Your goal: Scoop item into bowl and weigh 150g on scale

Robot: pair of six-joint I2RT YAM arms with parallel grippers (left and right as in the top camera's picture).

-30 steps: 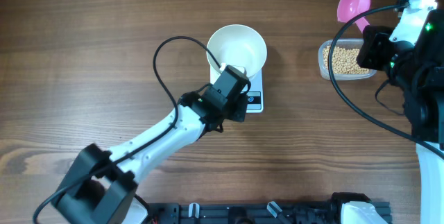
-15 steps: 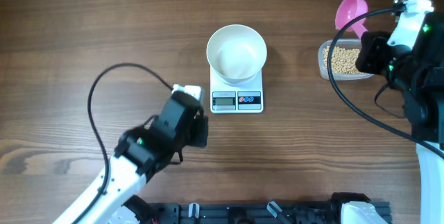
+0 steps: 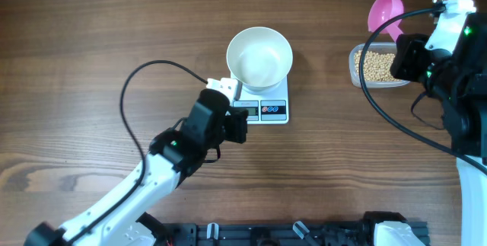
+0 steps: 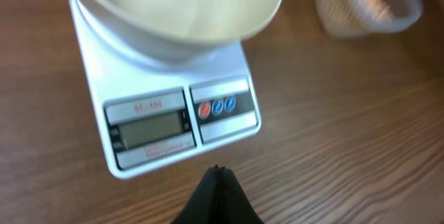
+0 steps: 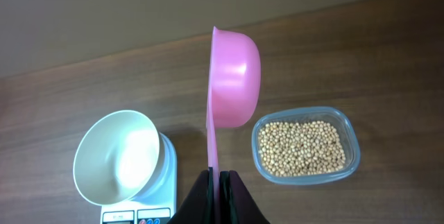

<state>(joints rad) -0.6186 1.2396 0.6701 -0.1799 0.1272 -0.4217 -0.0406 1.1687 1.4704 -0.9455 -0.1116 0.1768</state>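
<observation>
The white bowl [image 3: 259,57] stands on the small white scale [image 3: 260,107] and holds no beans that I can see. Tan beans [image 3: 377,66] fill a clear tub [image 5: 305,148] to the right of the scale. My right gripper [image 5: 217,177] is shut on the handle of a pink scoop [image 5: 232,78], which it holds on edge above the table beyond the tub's far end. My left gripper [image 4: 217,174] is shut and empty, just in front of the scale's display [image 4: 146,128]. In the overhead view the left gripper [image 3: 239,126] sits at the scale's front left corner.
The scale's button panel [image 4: 217,106] lies just right of the display. A black cable [image 3: 144,78] loops from the left arm over the table, left of the bowl. The right arm's body and cable [image 3: 449,78] crowd the far right side beside the tub.
My left arm pulled back from the scale's front edge to the lower left, then returned to the scale's front left corner. The right gripper and scoop have barely shifted.
</observation>
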